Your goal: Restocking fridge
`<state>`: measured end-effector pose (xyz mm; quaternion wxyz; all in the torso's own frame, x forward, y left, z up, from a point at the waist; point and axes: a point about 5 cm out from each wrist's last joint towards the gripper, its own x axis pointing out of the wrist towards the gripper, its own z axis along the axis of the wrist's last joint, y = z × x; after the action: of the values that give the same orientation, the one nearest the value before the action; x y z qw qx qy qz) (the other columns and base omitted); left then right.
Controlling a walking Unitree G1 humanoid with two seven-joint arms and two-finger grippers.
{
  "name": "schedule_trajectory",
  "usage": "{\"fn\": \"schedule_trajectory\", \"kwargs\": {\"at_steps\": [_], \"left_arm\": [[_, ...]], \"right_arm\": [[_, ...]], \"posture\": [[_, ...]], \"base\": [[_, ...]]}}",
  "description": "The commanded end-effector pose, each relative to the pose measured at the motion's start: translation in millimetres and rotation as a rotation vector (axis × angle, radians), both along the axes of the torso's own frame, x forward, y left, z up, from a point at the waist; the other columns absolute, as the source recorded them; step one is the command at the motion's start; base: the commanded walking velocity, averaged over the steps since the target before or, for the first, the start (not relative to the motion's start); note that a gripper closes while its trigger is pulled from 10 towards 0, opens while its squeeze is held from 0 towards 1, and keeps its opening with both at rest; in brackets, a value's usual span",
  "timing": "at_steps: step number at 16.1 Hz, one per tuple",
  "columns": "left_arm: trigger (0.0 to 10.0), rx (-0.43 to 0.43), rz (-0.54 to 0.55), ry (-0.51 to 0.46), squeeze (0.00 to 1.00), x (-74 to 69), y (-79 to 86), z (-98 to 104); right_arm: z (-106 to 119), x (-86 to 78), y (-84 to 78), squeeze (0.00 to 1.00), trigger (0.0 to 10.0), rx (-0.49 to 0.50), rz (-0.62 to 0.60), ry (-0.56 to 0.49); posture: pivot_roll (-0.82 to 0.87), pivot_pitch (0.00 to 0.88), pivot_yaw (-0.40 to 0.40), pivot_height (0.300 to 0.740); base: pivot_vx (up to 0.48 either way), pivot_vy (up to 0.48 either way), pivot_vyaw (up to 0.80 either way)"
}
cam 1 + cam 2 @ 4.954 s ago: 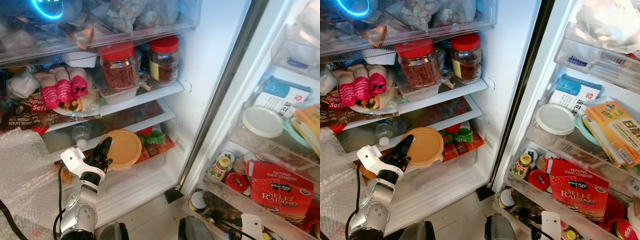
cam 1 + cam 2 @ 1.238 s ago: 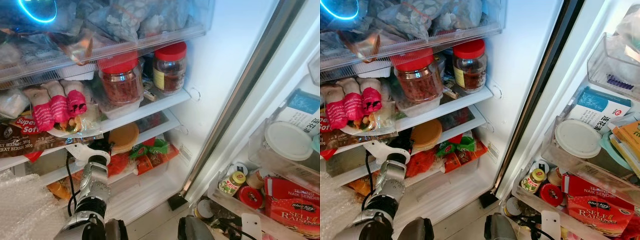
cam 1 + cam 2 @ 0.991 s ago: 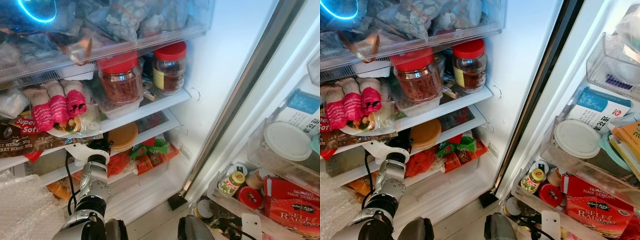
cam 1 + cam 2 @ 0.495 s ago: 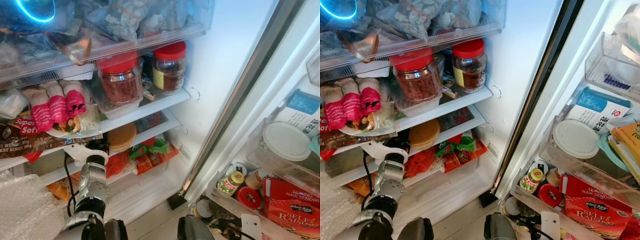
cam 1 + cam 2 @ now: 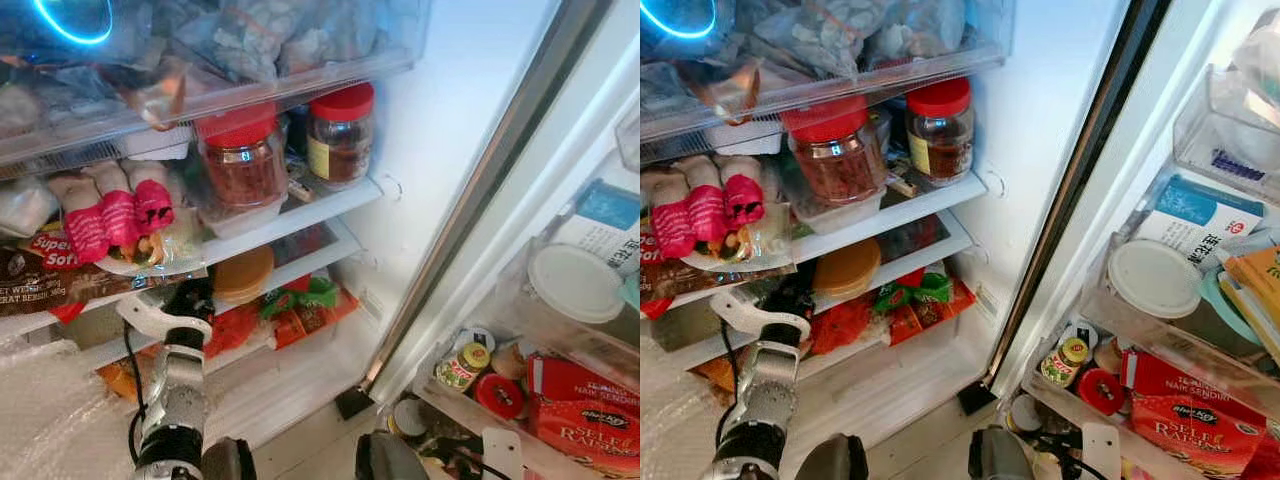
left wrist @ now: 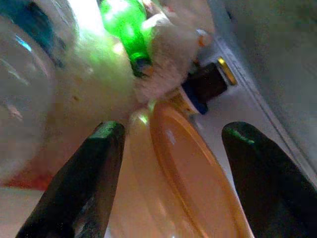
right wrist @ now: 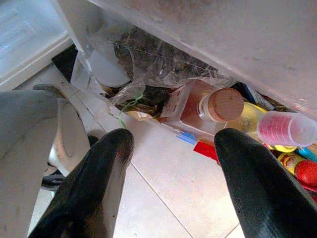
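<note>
The robot's left gripper (image 6: pixel 168 144) reaches under a lower fridge shelf (image 5: pixel 300 262), its two black fingers (image 6: pixel 84 173) spread wide with the orange-lidded container (image 6: pixel 188 183) lying between and just ahead of them. From the head cameras the same gripper (image 5: pixel 190 298) sits at the shelf's mouth, the container (image 5: pixel 243 272) just beyond its tips and resting on the shelf. Whether the pads are touching the lid cannot be made out. Judged from the open fingers and the container already sitting in place, the step in hand looks like the release at the end of a placement; the next move would call for a straight pull-back out of the narrow gap without dragging the container or snagging the red and green packets (image 5: pixel 300 305) beside it.

Past the container, deeper in, the wrist camera shows a green bottle (image 6: pixel 126 29) and a dark jar (image 6: pixel 208 82). On the shelf above the gripper stand two red-capped jars (image 5: pixel 240 150) and a plate of pink-wrapped items (image 5: pixel 115 210), and higher still a clear drawer (image 5: pixel 250 50) packed with bags.

The right gripper (image 7: pixel 173 173) hangs idle with its fingers apart above the tiled floor (image 7: pixel 168 193), near a cork-stoppered bottle (image 7: pixel 203 111) low in the door. To the far side of the working gripper, the open door's racks (image 5: pixel 1140 330) are crowded: a white-lidded tub (image 5: pixel 1155 275), small jars and a red flour bag (image 5: pixel 1185 425).
</note>
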<state>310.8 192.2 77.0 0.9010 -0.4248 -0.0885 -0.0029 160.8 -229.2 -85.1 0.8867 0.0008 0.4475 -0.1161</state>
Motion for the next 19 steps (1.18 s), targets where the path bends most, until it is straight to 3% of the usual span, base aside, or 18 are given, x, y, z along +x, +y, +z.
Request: {"fn": "schedule_trajectory", "kwargs": {"at_steps": [1,2,6,9,12,14,19], "left_arm": [[10.0,0.028,-0.057,-0.012,0.00,-3.1,-6.3,1],[10.0,0.042,-0.081,-0.013,0.00,-5.1,-8.7,1],[10.0,0.266,-0.182,0.009,0.00,-18.0,-14.6,-5],[10.0,0.392,-0.127,0.007,0.00,-22.8,-6.7,2],[10.0,0.400,-0.066,0.003,0.00,-20.0,0.2,8],[10.0,0.410,-0.081,-0.023,0.00,-19.5,-1.6,17],[10.0,0.522,-0.168,-0.042,0.00,-35.9,-3.6,18]], "right_arm": [[0,-2.1,-3.5,0.00,10.0,-0.005,-0.011,0.001],[0,-2.1,-3.5,0.00,10.0,-0.006,-0.011,0.001],[0,-2.2,-3.8,0.00,10.0,-0.006,-0.012,0.001],[0,-2.4,-4.0,0.00,10.0,-0.006,-0.009,0.001],[0,-2.1,-4.2,0.00,10.0,-0.006,-0.011,-0.001],[0,-2.2,-4.7,0.00,10.0,-0.009,-0.015,0.000],[0,-2.4,-5.4,0.00,10.0,-0.010,-0.016,-0.003]], "posture": [[-0.18,0.099,-0.058,0.645],[-0.18,0.099,-0.058,0.645],[-0.18,0.089,-0.059,0.645],[-0.18,0.088,-0.059,0.645],[-0.19,0.093,-0.057,0.645],[-0.19,0.093,-0.057,0.645],[-0.19,0.098,-0.059,0.645]], "base": [[0.000,0.000,0.00],[0.000,0.000,0.00],[0.000,0.000,0.00],[0.000,0.000,0.00],[0.000,0.000,0.00],[0.000,0.000,0.00],[0.000,0.000,0.00]]}}
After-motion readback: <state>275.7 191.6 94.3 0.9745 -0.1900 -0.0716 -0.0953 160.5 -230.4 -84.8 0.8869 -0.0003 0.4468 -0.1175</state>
